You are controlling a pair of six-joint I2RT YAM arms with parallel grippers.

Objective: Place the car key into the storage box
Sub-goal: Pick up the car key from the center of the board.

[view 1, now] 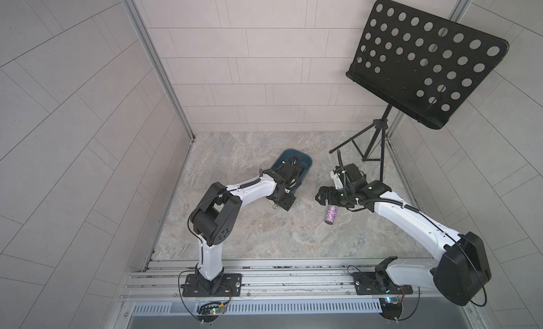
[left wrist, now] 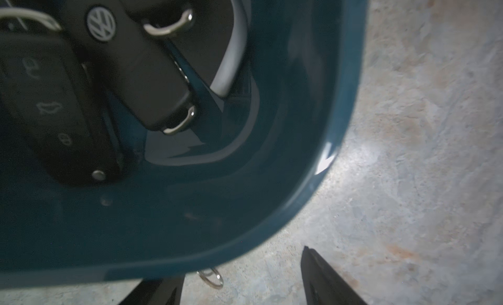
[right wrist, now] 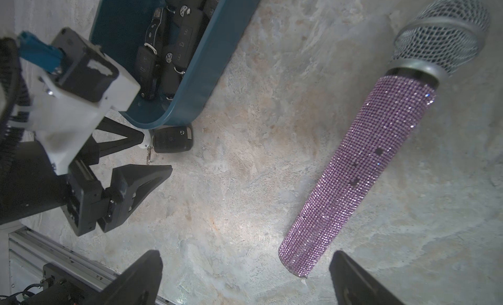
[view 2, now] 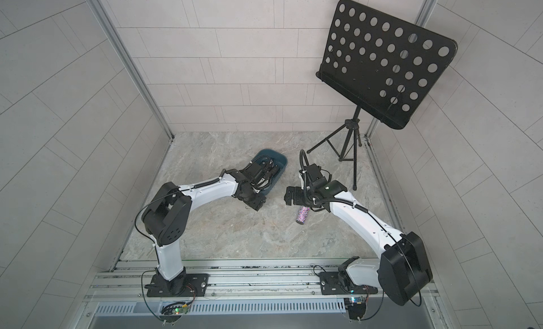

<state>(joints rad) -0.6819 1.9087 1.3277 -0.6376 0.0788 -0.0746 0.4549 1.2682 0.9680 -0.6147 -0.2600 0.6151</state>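
While the left tool (right wrist: 157,154) stands open, the car key (right wrist: 172,140) lies at its fingertips

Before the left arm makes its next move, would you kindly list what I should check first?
1. Car key inside storage box: not ok, it lies on the table by the box wall.
2. Left gripper around the car key: not ok, only the key ring sits between the jaws.
3. Free floor in the box: ok.
4. Right gripper open and empty: ok.
5. Microphone away from key and box: ok.
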